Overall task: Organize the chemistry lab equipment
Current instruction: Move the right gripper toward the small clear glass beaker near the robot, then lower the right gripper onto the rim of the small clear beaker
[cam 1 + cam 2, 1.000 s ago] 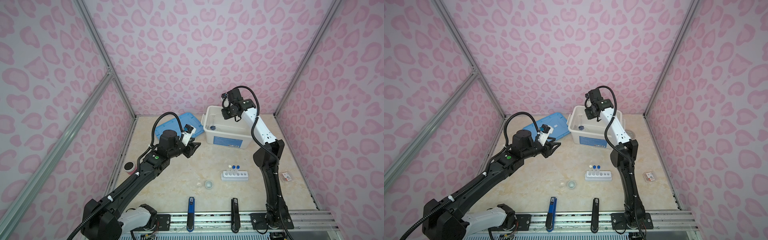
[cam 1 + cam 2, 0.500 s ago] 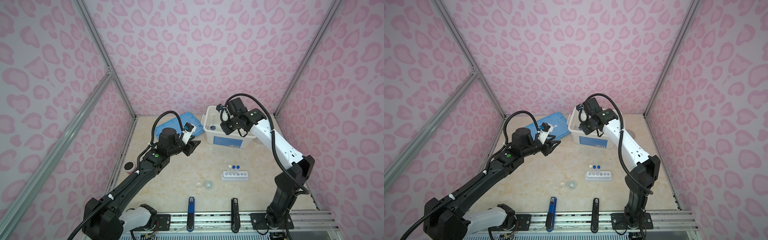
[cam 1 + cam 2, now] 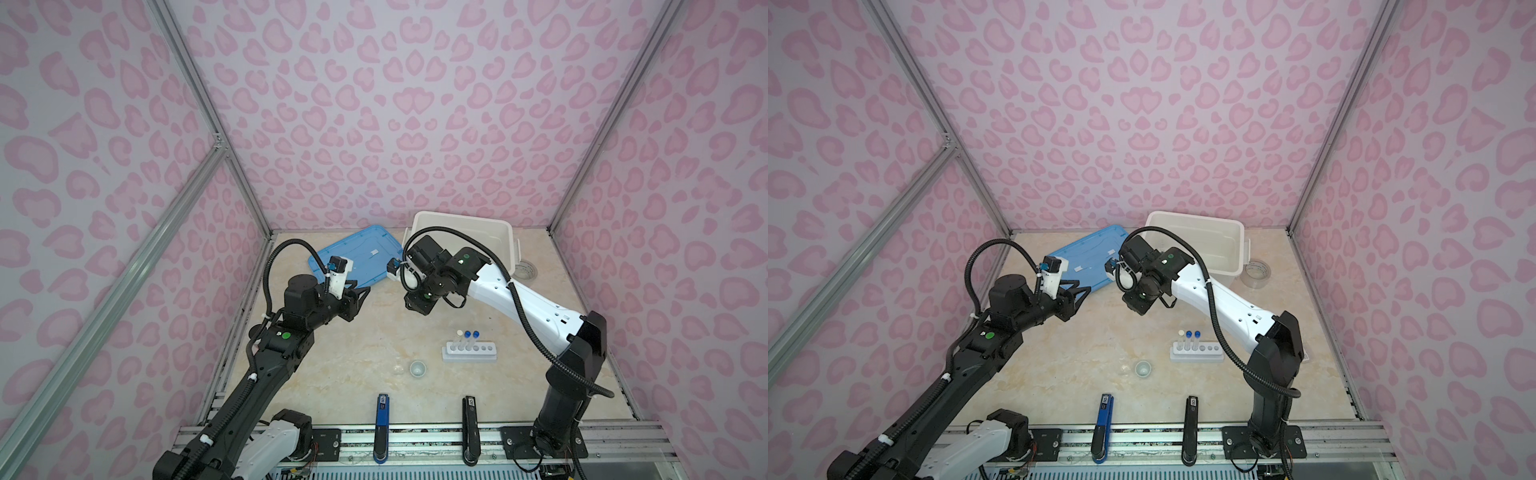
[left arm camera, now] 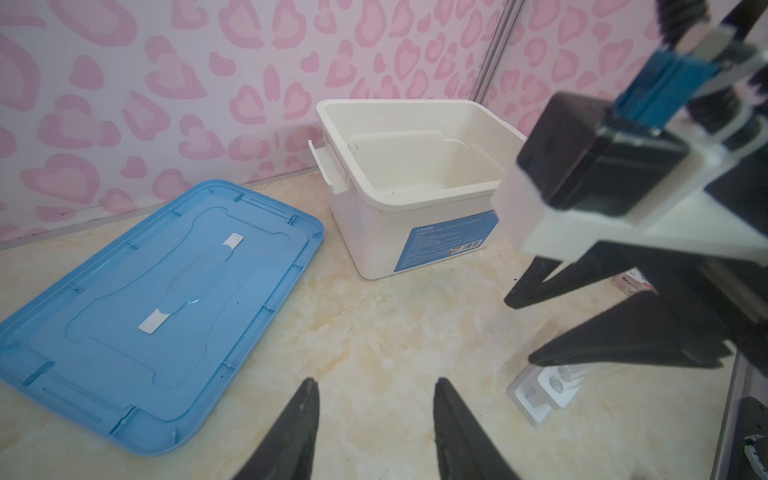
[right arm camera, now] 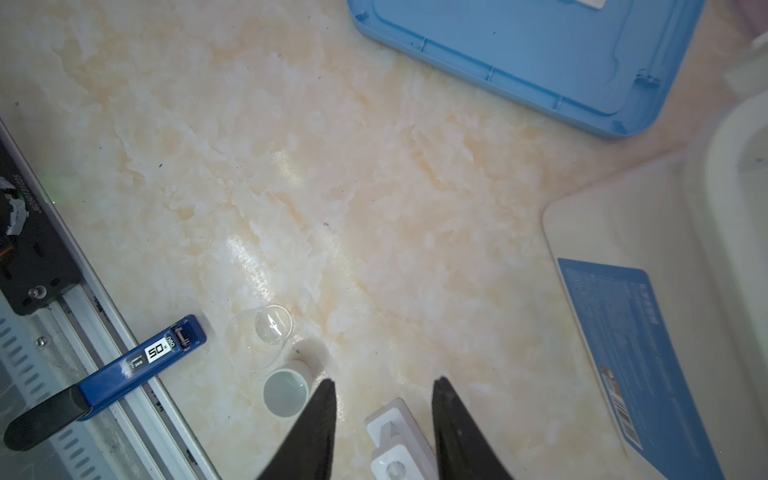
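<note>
My right hand (image 5: 382, 384) has swung off the white bin (image 3: 465, 219), spread and empty, toward the six-hole rack (image 3: 478, 353), so one drop looks done; my left hand (image 4: 376, 386) waits spread.

Place: a robot test cell, enclosed on three sides
Walls: pink heart-print panels (image 3: 395, 104) in aluminium framing (image 3: 195, 83)
Surface: marble-look surface (image 3: 374, 332), metal rail (image 3: 424, 436) along its front edge
Fixtures: left arm (image 3: 270, 365) and right arm (image 3: 532, 307) mounted at that rail
</note>
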Controlling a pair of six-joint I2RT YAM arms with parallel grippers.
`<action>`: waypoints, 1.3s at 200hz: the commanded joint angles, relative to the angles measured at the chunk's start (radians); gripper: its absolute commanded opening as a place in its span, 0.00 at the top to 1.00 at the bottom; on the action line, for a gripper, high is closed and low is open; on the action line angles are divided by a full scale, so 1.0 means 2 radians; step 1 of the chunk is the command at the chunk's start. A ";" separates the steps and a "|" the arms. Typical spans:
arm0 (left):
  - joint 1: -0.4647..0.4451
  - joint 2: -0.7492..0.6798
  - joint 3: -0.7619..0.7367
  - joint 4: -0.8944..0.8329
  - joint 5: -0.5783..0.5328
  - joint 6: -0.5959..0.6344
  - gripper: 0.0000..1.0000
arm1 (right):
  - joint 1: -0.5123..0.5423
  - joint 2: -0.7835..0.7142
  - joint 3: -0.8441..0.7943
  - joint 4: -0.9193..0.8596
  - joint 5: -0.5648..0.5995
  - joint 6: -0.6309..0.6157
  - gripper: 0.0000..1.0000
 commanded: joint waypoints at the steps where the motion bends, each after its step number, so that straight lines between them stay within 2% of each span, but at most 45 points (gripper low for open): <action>1: 0.012 -0.019 -0.011 0.007 0.010 -0.015 0.53 | 0.021 0.016 -0.030 -0.015 -0.010 -0.014 0.58; 35: 0.028 -0.036 -0.023 0.007 0.014 -0.021 0.53 | 0.034 0.019 -0.079 0.008 -0.036 -0.007 0.53; 100: 0.033 -0.029 -0.026 0.015 0.032 -0.027 0.53 | 0.063 0.048 -0.111 0.034 -0.046 0.015 0.47; 159: 0.035 -0.024 -0.022 0.015 0.036 -0.027 0.53 | 0.065 0.072 -0.109 0.057 -0.044 0.027 0.48; 260: 0.034 -0.018 -0.018 0.012 0.040 -0.027 0.53 | 0.075 0.095 -0.125 0.074 -0.027 0.033 0.58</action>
